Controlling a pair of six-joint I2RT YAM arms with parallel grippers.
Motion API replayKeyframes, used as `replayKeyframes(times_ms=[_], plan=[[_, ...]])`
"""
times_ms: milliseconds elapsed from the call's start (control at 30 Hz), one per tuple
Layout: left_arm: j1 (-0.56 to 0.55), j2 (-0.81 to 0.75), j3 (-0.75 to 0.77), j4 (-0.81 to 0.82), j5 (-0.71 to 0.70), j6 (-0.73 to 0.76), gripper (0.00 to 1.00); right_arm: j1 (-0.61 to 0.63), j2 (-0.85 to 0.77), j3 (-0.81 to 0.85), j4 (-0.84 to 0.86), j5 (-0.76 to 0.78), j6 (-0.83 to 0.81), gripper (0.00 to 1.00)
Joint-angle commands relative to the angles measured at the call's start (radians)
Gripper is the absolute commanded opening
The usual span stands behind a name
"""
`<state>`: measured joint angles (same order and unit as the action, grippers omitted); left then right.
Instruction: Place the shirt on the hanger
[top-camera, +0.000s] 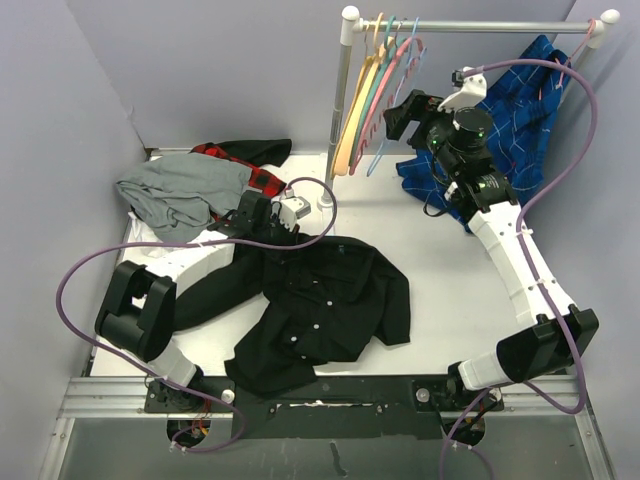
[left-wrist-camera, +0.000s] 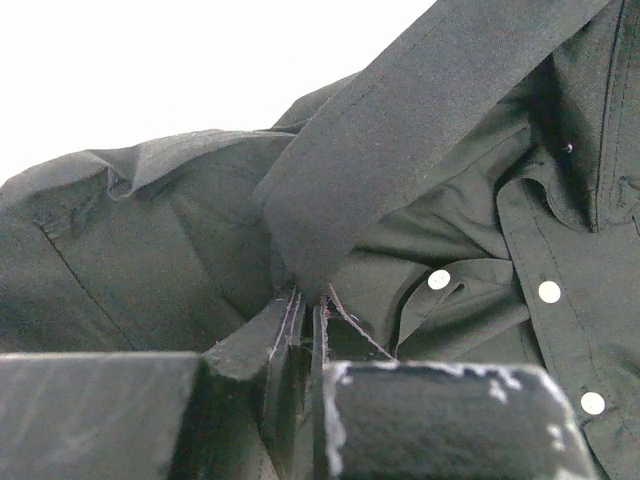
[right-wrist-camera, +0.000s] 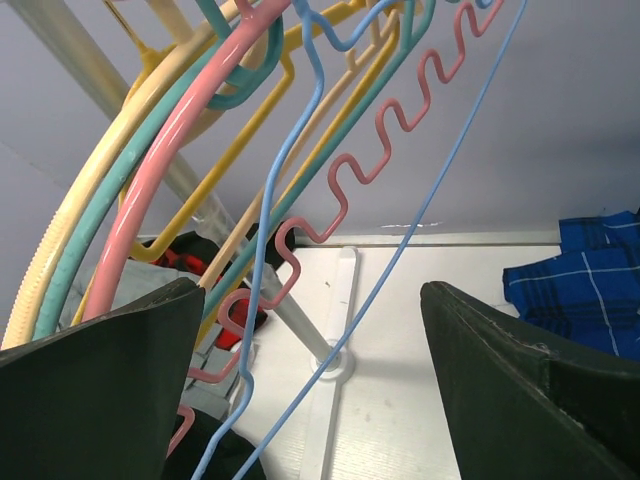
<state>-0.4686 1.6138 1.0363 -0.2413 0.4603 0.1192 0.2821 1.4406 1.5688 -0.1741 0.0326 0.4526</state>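
Note:
The black shirt (top-camera: 330, 300) lies spread and rumpled in the middle of the white table. My left gripper (top-camera: 264, 222) is at its back edge, shut on a fold of its fabric. In the left wrist view the jaws (left-wrist-camera: 308, 300) pinch the fabric of the shirt (left-wrist-camera: 430, 130), with pale buttons to the right. The light-blue hanger (top-camera: 381, 158) hangs on the rail among other hangers. My right gripper (top-camera: 400, 115) is raised next to it and open. In the right wrist view the hanger's blue wire (right-wrist-camera: 400, 250) runs between the spread fingers of the gripper (right-wrist-camera: 312, 290), which touch nothing.
The rack's upright pole (top-camera: 338, 100) and top rail (top-camera: 480, 27) stand at the back. Pink (right-wrist-camera: 180, 170), teal (right-wrist-camera: 120, 215) and yellow (right-wrist-camera: 215, 190) hangers crowd left of the blue one. A blue plaid shirt (top-camera: 520, 110) hangs at the right. Grey (top-camera: 180, 190) and red-checked (top-camera: 240, 160) garments lie back left.

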Motion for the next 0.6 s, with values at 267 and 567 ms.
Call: replayKeyframes(times_ms=[267, 567], plan=[[0.005, -0.064, 0.001, 0.03, 0.009, 0.019, 0.0, 0.001, 0.071, 0.04, 0.062, 0.041, 0.017, 0.89], [0.005, -0.065, -0.002, 0.033, 0.009, 0.023, 0.0, 0.021, 0.151, 0.115, 0.086, 0.02, -0.005, 0.65]])
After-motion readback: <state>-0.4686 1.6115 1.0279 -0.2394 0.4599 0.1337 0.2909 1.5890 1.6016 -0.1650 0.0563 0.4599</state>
